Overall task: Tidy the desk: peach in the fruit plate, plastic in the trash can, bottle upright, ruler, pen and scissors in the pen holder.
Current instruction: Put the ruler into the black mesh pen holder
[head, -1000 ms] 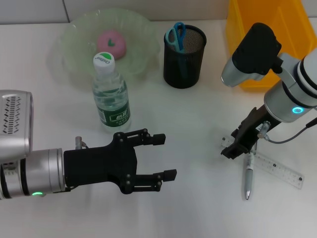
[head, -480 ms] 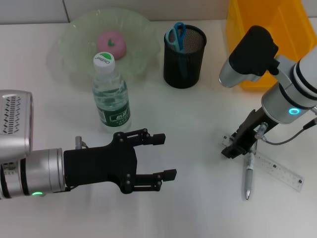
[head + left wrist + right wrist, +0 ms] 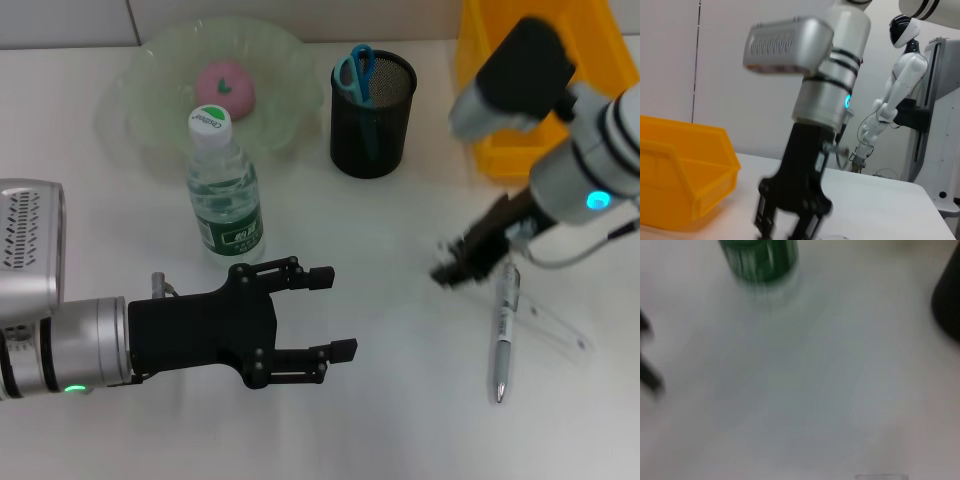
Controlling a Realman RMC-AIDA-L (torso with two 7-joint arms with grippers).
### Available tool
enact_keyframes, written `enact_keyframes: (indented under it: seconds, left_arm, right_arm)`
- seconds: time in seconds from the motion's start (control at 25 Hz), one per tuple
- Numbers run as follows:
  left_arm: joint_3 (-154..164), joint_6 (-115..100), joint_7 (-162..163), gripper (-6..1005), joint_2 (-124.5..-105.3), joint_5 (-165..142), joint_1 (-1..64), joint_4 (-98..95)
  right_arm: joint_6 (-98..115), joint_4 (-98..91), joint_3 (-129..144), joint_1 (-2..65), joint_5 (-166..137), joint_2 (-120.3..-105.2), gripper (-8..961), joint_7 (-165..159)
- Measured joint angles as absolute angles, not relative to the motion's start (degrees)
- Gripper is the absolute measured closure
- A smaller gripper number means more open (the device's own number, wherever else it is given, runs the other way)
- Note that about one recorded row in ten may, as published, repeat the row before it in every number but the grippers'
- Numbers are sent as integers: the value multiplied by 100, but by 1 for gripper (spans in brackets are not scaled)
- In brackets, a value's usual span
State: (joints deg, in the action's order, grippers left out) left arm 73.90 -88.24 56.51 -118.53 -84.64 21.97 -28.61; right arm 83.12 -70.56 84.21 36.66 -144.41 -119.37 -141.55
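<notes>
**Right arm swings up and left, ruler tilting with it**

Since the earlier frames, the right gripper (image 3: 462, 268) has shifted left and slightly farther from the near edge, and the clear ruler (image 3: 545, 322) under it now appears smeared and turned, its far end seemingly lifted toward the fingers. Those fingers are closed on the ruler. The pen (image 3: 503, 335) lies just beside the ruler on the right near part of the desk, about where it was.

The left gripper (image 3: 300, 322) hovers over the left near part of the desk with its fingers spread apart and nothing between them, unchanged and apparently parked.

Several things already sit where the task wants them: the peach (image 3: 225, 84) rests in the fruit plate (image 3: 160, 70) at far left, the bottle (image 3: 222, 190) stands upright just nearer than the plate, and the scissors (image 3: 354, 72) stand handles-up in the pen holder (image 3: 372, 115) at far centre. The yellow trash can (image 3: 480, 60) is at far right, behind the right arm. Ruler and pen look like the remaining items, which would explain the right arm working there.
</notes>
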Motion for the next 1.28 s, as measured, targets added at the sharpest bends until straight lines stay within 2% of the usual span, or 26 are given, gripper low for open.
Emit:
enact_keyframes:
  seconds: [0.24,0.28,0.44,0.64,0.88,1.28]
  left_arm:
    - [7391,-8815,5644,201,-11857,-8463,2198,-2860]
    - [7398,-8806,5639,201,-11856,-8463,2197,-2857]
    - [7406,-8790,5634,201,-11856,-8455,2197,-2860]
    - [7403,-8788,5635,201,-11857,-8452,2197,-2852]
    - [7395,-8788,5634,202,-11856,-8454,2199,-2839]
    - [7413,-8814,5637,202,-11856,-8433,2197,-2857]
  right_arm:
    - [7311,-8265,7204,3040,-12929,-11941,573,-13483]
    - [6664,-8231,6962,2841,-11874,-11932,573,-12781]
    - [5870,-7697,6858,2729,-10250,-11921,573,-11435]
    - [5447,-6241,6885,3015,-7828,-11929,573,-8685]
    - [5797,-3633,6937,3802,-5376,-11944,573,-5607]
    - [5843,-2161,6927,4303,-5067,-11966,572,-4804]
